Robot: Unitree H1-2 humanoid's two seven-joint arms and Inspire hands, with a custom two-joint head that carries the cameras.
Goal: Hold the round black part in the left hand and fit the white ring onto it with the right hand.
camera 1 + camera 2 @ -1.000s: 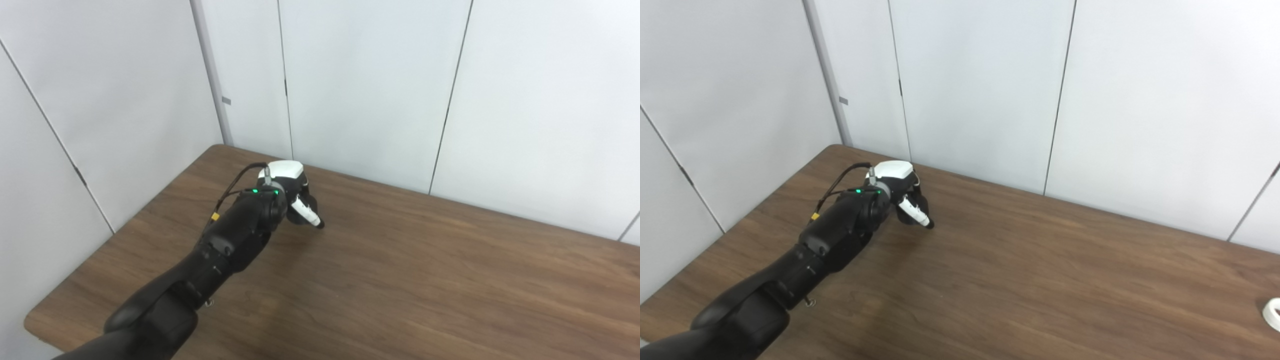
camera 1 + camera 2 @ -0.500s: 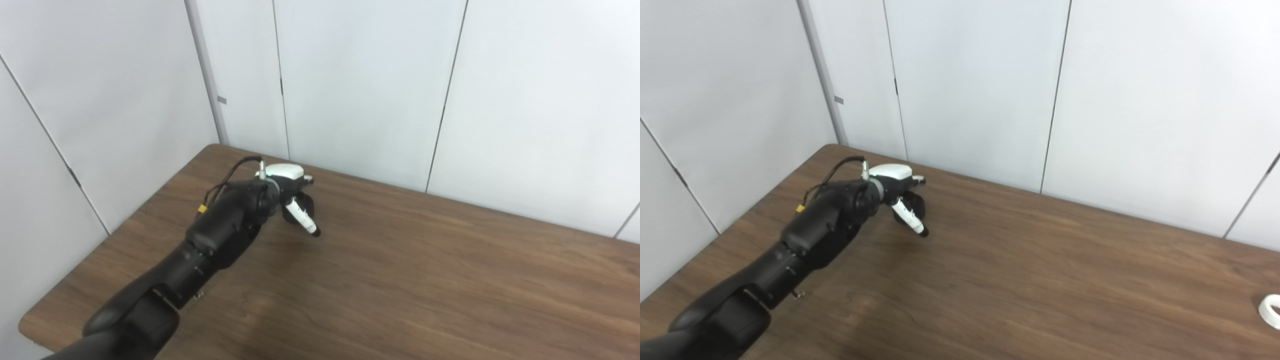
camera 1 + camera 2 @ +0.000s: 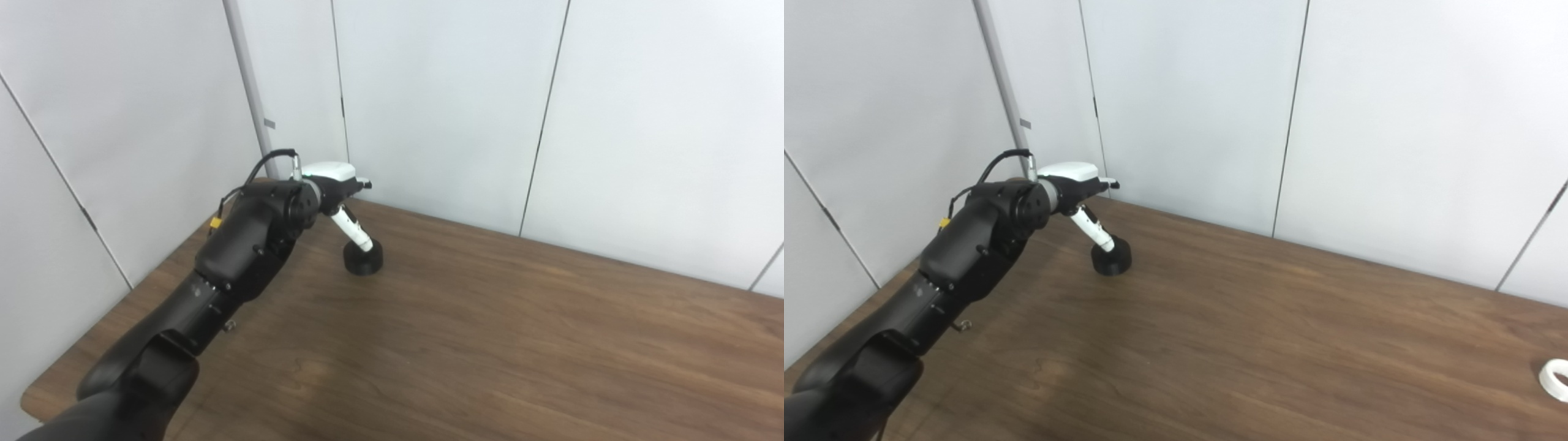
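The round black part stands on the table near its far left corner. My left hand hovers above and to the left of it, open, holding nothing. One white finger slants down from the hand, and its tip reaches the top of the part. The other fingers point out flat toward the wall. The white ring lies at the table's far right, seen only at the edge of the right eye view. My right hand is out of sight.
White wall panels close off the table at the back and on the left. The table's left edge runs beside my left arm.
My left hand has risen from down around the black part and spread its fingers; the part now shows standing on the table. The camera has shifted a little.
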